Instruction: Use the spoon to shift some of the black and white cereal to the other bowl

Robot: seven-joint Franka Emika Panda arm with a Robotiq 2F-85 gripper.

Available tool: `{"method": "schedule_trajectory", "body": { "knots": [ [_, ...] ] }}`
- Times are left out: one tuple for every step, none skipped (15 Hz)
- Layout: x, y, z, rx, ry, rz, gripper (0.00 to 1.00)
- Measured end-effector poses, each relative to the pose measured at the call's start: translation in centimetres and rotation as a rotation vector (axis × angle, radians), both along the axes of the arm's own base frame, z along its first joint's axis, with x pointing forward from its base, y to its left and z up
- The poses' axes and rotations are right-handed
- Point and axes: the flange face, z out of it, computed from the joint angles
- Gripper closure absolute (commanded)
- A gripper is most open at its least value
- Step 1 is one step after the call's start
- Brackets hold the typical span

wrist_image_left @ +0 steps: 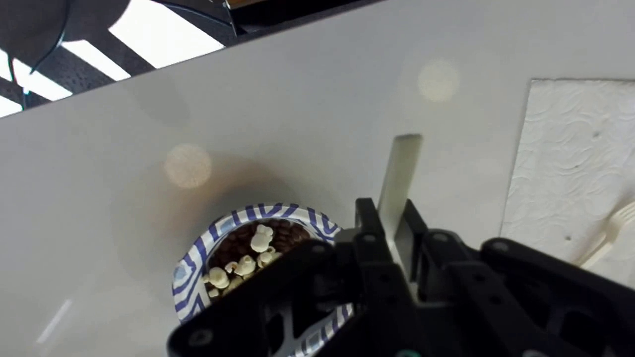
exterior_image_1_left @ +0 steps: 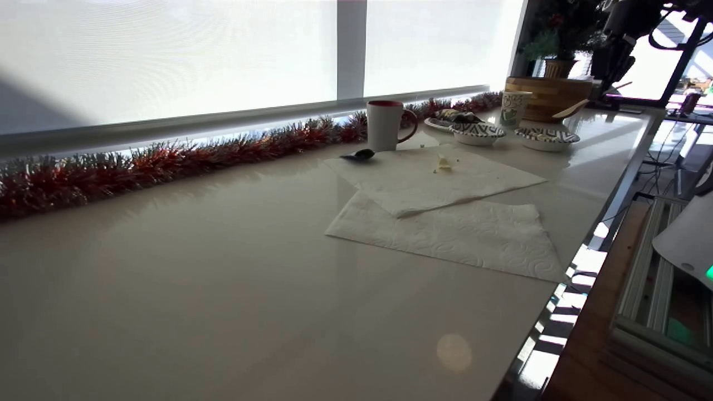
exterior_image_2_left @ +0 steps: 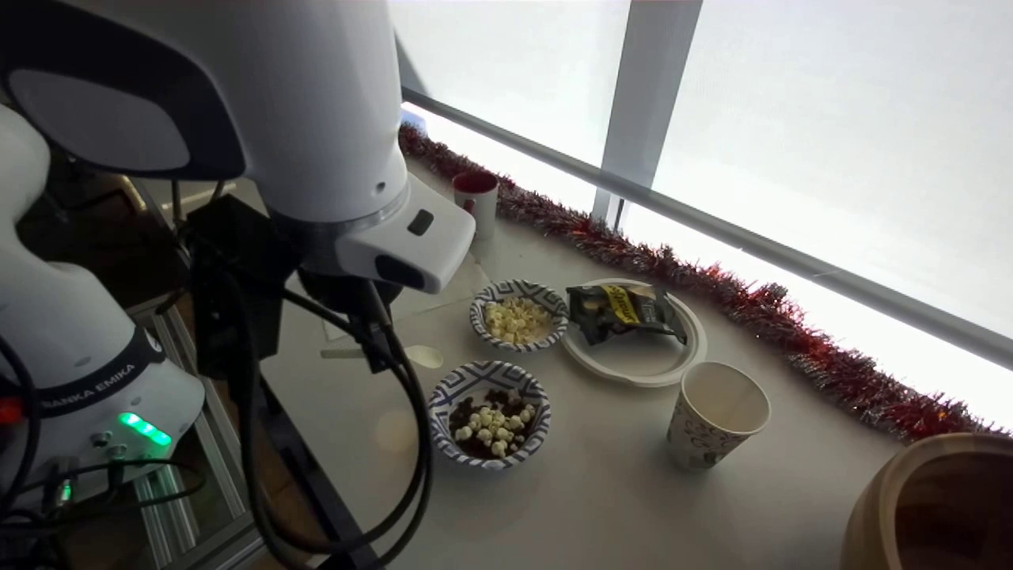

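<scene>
My gripper is shut on the handle of a pale spoon, whose scoop is hidden in the wrist view. In an exterior view the spoon's scoop hangs beside the two patterned bowls. The nearer bowl holds the black and white cereal, dark pieces topped with white puffs. Pale popcorn-like pieces fill the other bowl. In the wrist view the cereal bowl's rim shows left of my fingers, partly covered by them. The spoon also appears above the bowls in an exterior view.
A plate with a dark snack packet, a paper cup and a wooden pot stand near the bowls. Farther along are a mug and paper towels. A pale fork lies on a towel. Tinsel lines the window.
</scene>
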Motion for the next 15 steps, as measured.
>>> {"method": "schedule_trajectory", "body": {
  "knots": [
    [-0.1,-0.4,-0.1,0.012,-0.008,-0.049,0.97],
    [-0.1,-0.8,-0.3,0.029,-0.017,-0.093,0.97],
    [0.0,-1.1,-0.6,0.044,-0.027,-0.135,0.97],
    [0.1,-1.4,-1.0,0.056,-0.034,-0.173,0.87],
    [0.2,-1.7,-1.5,0.068,-0.034,-0.200,0.87],
    [0.4,-2.0,-2.0,0.075,-0.027,-0.215,0.87],
    [0.6,-2.2,-2.4,0.078,-0.018,-0.222,0.87],
    [0.7,-2.3,-2.6,0.078,-0.010,-0.225,0.97],
    [0.8,-2.4,-2.7,0.078,-0.005,-0.227,0.97],
    [0.9,-2.4,-2.8,0.077,-0.002,-0.226,0.97],
    [0.9,-2.3,-2.9,0.081,0.003,-0.224,0.97],
    [0.8,-2.2,-3.0,0.084,0.005,-0.224,0.97],
    [0.8,-2.2,-3.1,0.089,0.006,-0.229,0.97],
    [0.8,-2.2,-3.2,0.097,0.005,-0.239,0.97],
    [0.7,-2.3,-3.4,0.106,0.004,-0.252,0.97]
  ]
}}
